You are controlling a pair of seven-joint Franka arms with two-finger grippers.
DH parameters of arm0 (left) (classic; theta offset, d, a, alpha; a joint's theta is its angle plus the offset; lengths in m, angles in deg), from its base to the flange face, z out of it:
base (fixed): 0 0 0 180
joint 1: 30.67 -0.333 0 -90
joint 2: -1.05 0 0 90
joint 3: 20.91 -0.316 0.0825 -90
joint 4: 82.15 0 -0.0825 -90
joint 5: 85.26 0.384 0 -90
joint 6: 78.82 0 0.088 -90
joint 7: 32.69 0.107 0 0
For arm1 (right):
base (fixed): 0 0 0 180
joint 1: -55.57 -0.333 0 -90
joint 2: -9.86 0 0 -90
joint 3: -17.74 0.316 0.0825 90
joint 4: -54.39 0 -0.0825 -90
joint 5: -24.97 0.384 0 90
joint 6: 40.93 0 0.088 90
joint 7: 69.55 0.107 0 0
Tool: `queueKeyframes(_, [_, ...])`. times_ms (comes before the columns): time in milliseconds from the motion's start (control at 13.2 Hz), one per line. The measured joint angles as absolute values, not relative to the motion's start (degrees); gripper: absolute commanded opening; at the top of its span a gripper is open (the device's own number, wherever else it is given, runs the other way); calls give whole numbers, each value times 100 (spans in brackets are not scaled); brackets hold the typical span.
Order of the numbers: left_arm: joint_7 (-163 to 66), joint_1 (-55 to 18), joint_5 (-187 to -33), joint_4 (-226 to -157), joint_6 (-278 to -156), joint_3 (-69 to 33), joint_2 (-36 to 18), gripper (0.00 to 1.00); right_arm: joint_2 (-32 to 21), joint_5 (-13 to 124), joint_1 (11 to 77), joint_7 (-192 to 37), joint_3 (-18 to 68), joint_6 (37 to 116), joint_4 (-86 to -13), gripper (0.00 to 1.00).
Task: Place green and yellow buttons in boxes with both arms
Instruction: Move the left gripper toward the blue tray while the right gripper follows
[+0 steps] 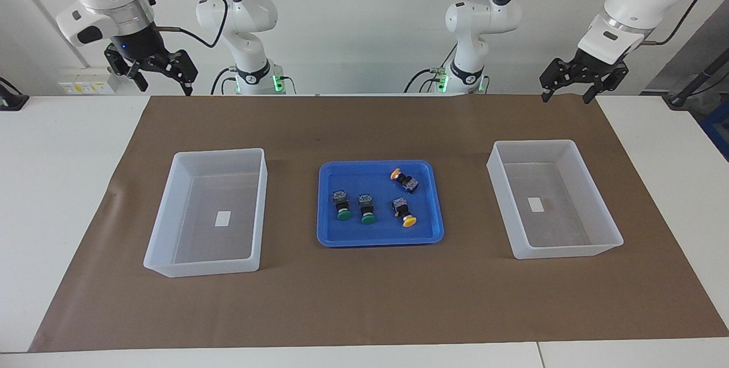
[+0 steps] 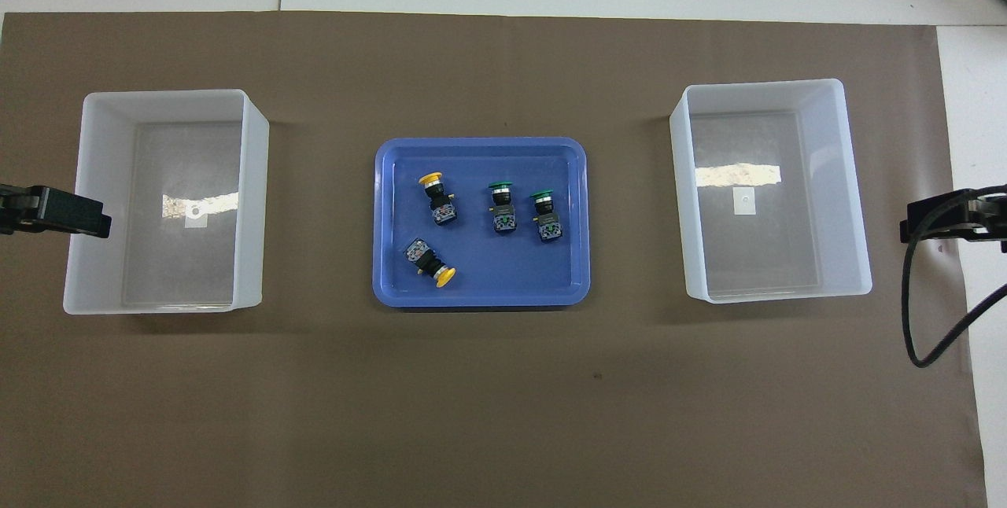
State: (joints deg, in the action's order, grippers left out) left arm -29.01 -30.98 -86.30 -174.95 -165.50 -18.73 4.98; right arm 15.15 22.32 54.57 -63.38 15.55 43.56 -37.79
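Blue tray [image 1: 327, 231] at frame centre holds all four buttons [image 1: 367, 209]; both boxes [image 1: 208, 211] sit empty. I see left gripper [image 1: 581, 82] and right gripper [image 1: 152, 69] spread wide, holding nothing; my first pick needs a descent.

both arms' upper links cut by facing view top edge; left gripper [image 2: 55, 211], right gripper [image 2: 952, 217] clipped overhead.

A shallow blue plastic tray [image 1: 380, 237] with a raised rim and rounded corners lies at the middle of a large brown paper mat [image 1: 364, 299]. The mat covers most of a white surface [image 1: 51, 185], which shows bare at both ends and along the edge farthest from the robots. A pale wall-mounted socket strip [image 1: 85, 88] sits past the right arm's end.
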Motion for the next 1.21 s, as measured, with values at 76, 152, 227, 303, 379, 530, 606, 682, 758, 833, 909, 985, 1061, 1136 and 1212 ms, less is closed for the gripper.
queueKeyframes(76, [-2926, -3098, -8630, -17502, -16553, -1873, 499, 100, 1515, 2232, 5463, -6338, 1552, 4385, -3781, 100])
queueKeyframes(152, [-2934, -3098, -8630, -17509, -16553, -1873, 498, 100, 1515, 2232, 5463, -6338, 1552, 4483, -3787, 100])
queueKeyframes(227, [-2936, -3098, -8630, -17516, -16553, -1873, 499, 100, 1515, 2232, 5463, -6338, 1552, 4572, -3796, 100])
queueKeyframes(303, [-2937, -3098, -8630, -17522, -16552, -1873, 499, 100, 1515, 2232, 5463, -6338, 1552, 4596, -3800, 100])
queueKeyframes(379, [-2942, -3098, -8630, -17530, -16543, -1873, 499, 100, 1515, 2232, 5463, -6338, 1552, 4596, -3802, 100])
queueKeyframes(530, [-2953, -3097, -8630, -17557, -16537, -1870, 504, 100, 1515, 2232, 5463, -6339, 1552, 4596, -3805, 100])
queueKeyframes(606, [-2954, -3093, -8630, -17594, -16552, -1861, 510, 100, 1515, 2232, 5463, -6339, 1552, 4596, -3805, 100])
queueKeyframes(682, [-2968, -3085, -8630, -17686, -16641, -1838, 538, 100, 1515, 2232, 5463, -6340, 1552, 4596, -3805, 100])
queueKeyframes(758, [-3050, -3051, -8631, -17859, -16878, -1813, 591, 100, 1515, 2232, 5459, -6340, 1553, 4596, -3806, 100])
queueKeyframes(833, [-3289, -2929, -8631, -18150, -17288, -1806, 689, 100, 1516, 2232, 5443, -6340, 1554, 4596, -3806, 100])
queueKeyframes(909, [-3658, -2764, -8631, -18494, -17732, -1793, 803, 100, 1517, 2232, 5438, -6340, 1561, 4596, -3811, 100])
queueKeyframes(985, [-4067, -2572, -8631, -18856, -18140, -1773, 920, 100, 1518, 2232, 5437, -6340, 1566, 4596, -3824, 100])
queueKeyframes(1061, [-4454, -2360, -8631, -19138, -18410, -1760, 1000, 100, 1519, 2232, 5435, -6340, 1571, 4636, -3844, 100])
queueKeyframes(1136, [-4894, -2138, -8631, -19332, -18602, -1748, 1026, 100, 1518, 2232, 5427, -6340, 1578, 4757, -3876, 100])
queueKeyframes(1212, [-5357, -1923, -8631, -19472, -18780, -1744, 1002, 100, 1509, 2240, 5391, -6340, 1589, 4870, -3917, 100])
